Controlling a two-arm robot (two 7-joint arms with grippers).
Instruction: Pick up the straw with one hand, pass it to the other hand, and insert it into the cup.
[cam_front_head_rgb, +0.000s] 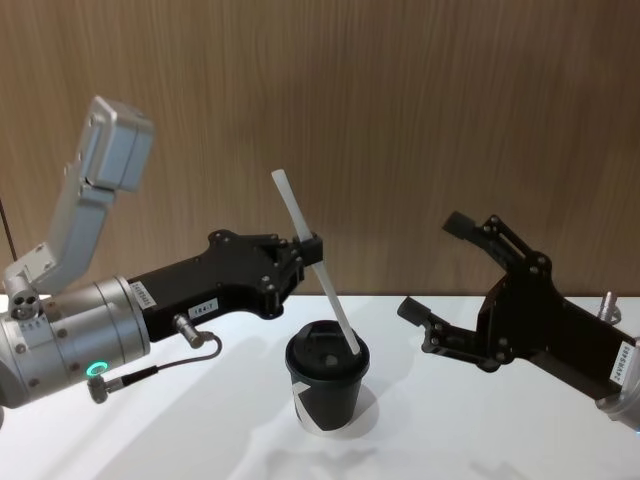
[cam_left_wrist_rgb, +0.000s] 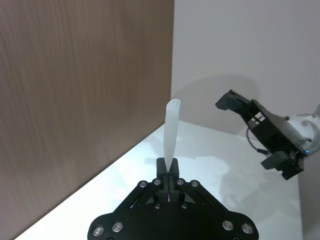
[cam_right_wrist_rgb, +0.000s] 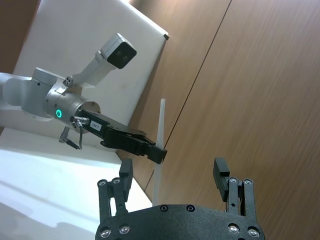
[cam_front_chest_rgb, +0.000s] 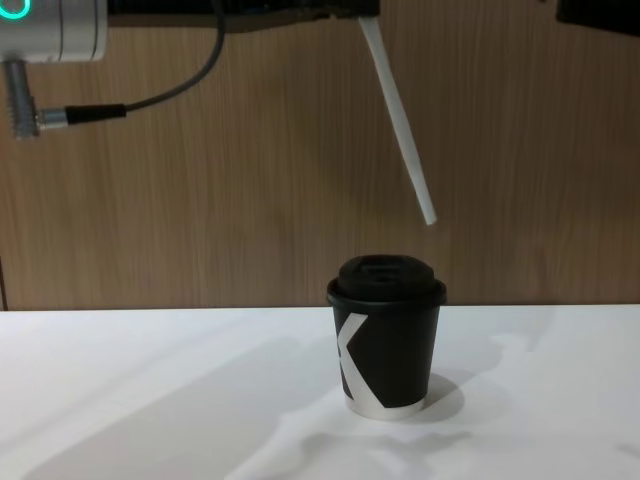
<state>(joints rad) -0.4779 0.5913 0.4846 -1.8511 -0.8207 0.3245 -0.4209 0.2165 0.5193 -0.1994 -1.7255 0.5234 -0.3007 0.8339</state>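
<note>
The white straw (cam_front_head_rgb: 318, 265) hangs tilted above the table, and my left gripper (cam_front_head_rgb: 310, 248) is shut on its upper part. From the side, the straw's (cam_front_chest_rgb: 400, 120) lower end sits a little above the right part of the black cup's lid, not touching it. The cup (cam_front_head_rgb: 327, 385) stands upright on the white table with its white K mark facing front. My right gripper (cam_front_head_rgb: 432, 267) is open to the right of the cup, holding nothing. In the left wrist view the straw (cam_left_wrist_rgb: 171, 132) rises from the shut left gripper (cam_left_wrist_rgb: 169, 172). In the right wrist view my right gripper (cam_right_wrist_rgb: 172, 172) is open towards the straw (cam_right_wrist_rgb: 161, 150).
A white table (cam_front_head_rgb: 200, 430) carries the cup. A brown wood-panelled wall (cam_front_head_rgb: 400, 100) stands close behind. In the left wrist view the right gripper (cam_left_wrist_rgb: 255, 132) hangs farther off over the table's far side.
</note>
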